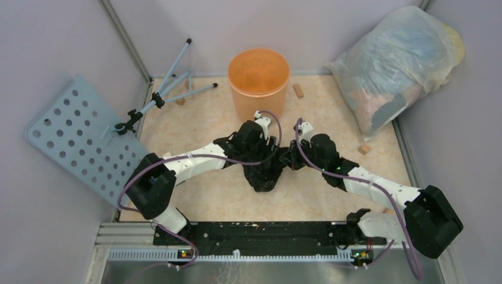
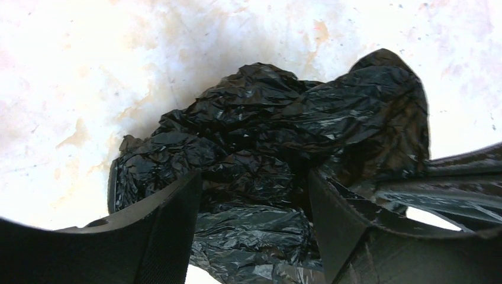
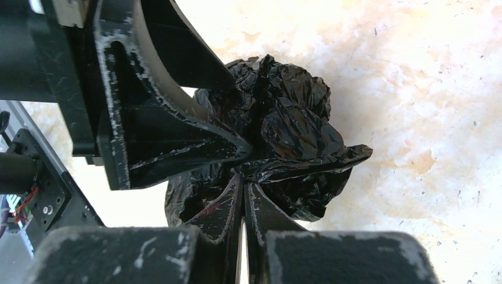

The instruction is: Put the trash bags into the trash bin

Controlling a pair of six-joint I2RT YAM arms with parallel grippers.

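Here's a robotics lab test cell: plain grey partition walls [image 1: 47, 35], an aluminium frame rail [image 1: 237, 254], robot arms [image 1: 189, 163] bolted at a marbled tabletop [image 1: 201, 198], a tripod [image 1: 171, 89] lying beside a perforated panel [image 1: 77, 136].

Glossy black trash bag [image 1: 263, 177], crinkled all over, with grey-white glints along its creases. Cream surface [image 1: 201, 127], marbled with tan and peach blotches. Plain orange trash bin [image 1: 258, 97], unpatterned. Translucent whitish-yellow stuffed bag [image 1: 396, 65], with blurred blue, grey and pinkish patches showing through. Pale blue-grey panel [image 1: 77, 139], dotted with regular rows of round holes. Lavender-grey tripod [image 1: 158, 97] with black joints. Small blocks [image 1: 298, 90] of light tan wood. Left arm [image 1: 195, 163] and right arm [image 1: 373, 183], white links with black joints, trailing purple cables [image 1: 408, 248]. Left pincer [image 2: 251, 183] matte black; right pincer [image 3: 244, 177] black, scuffed whitish. Walls [image 1: 47, 47] pale lavender-grey.
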